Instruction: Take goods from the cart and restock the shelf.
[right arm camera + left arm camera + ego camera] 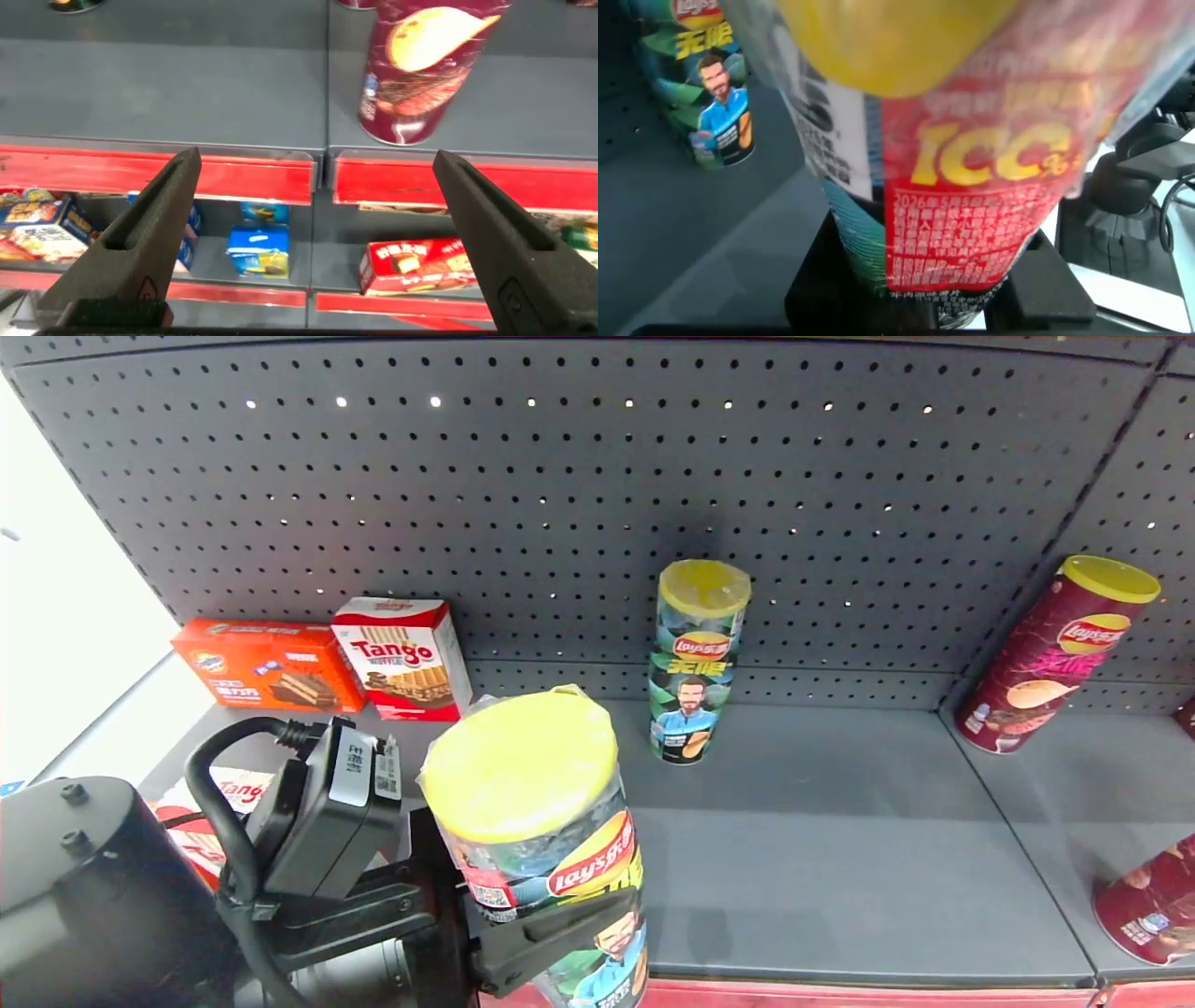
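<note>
The left hand (pixel 546 919) clamps a yellow-lidded chip can (pixel 532 803), nearer and left of the upright can (pixel 695 663) on the shelf (pixel 840 840). The right hand (pixel 315 161) stands spread apart.

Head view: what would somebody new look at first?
The big yellow-lidded chip can up close, gripped by the left tool near the front edge of the shelf. Behind it a matching can stands upright by the pegboard, and a dark red can sits farther right.
</note>
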Motion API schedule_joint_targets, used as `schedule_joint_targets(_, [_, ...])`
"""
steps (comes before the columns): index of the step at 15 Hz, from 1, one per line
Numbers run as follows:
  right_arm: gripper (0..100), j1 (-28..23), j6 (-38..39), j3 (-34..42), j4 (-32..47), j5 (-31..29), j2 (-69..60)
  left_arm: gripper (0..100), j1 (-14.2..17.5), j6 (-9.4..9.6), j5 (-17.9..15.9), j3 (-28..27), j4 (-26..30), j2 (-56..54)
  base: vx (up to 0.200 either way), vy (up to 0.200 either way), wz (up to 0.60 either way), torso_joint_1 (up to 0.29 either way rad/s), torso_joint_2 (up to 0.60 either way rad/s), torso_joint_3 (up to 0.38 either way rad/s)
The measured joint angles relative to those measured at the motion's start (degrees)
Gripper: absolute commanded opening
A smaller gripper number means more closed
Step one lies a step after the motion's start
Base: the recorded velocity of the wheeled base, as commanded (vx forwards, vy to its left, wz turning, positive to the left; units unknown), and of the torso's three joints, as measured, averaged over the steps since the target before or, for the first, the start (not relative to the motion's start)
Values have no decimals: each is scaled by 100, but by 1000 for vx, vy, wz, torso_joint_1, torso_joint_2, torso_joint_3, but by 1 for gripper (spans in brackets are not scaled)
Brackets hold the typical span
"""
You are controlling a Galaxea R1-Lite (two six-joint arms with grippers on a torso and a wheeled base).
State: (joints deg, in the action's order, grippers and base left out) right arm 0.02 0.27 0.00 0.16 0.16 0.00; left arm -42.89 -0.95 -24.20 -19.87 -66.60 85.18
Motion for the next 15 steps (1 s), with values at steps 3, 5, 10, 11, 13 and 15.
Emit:
schedule_joint_targets(3, [100,7,-2,0,2,0,0,0,41,0,-5,26,-5,-6,0,0,0,0,0,0])
schedule_joint_targets(5, [100,2,0,0,2,0,0,0,50,0,-7,37,1,-15,0,0,0,0,0,0])
schedule_joint_targets(10, [100,2,-16,0,27,5,0,0,78,-5,-23,52,-13,-43,0,0,0,0,0,0])
schedule_joint_targets(11, [100,13,-105,-5,11,35,0,0,91,-6,-23,72,-13,-52,0,0,0,0,0,0])
schedule_joint_targets(13, [100,13,-223,-90,2,129,10,0,188,0,-34,91,-16,-63,0,0,0,0,0,0])
schedule_joint_targets(15, [100,94,-20,-705,60,176,254,0,227,-2,-40,72,-21,-59,0,0,0,0,0,0])
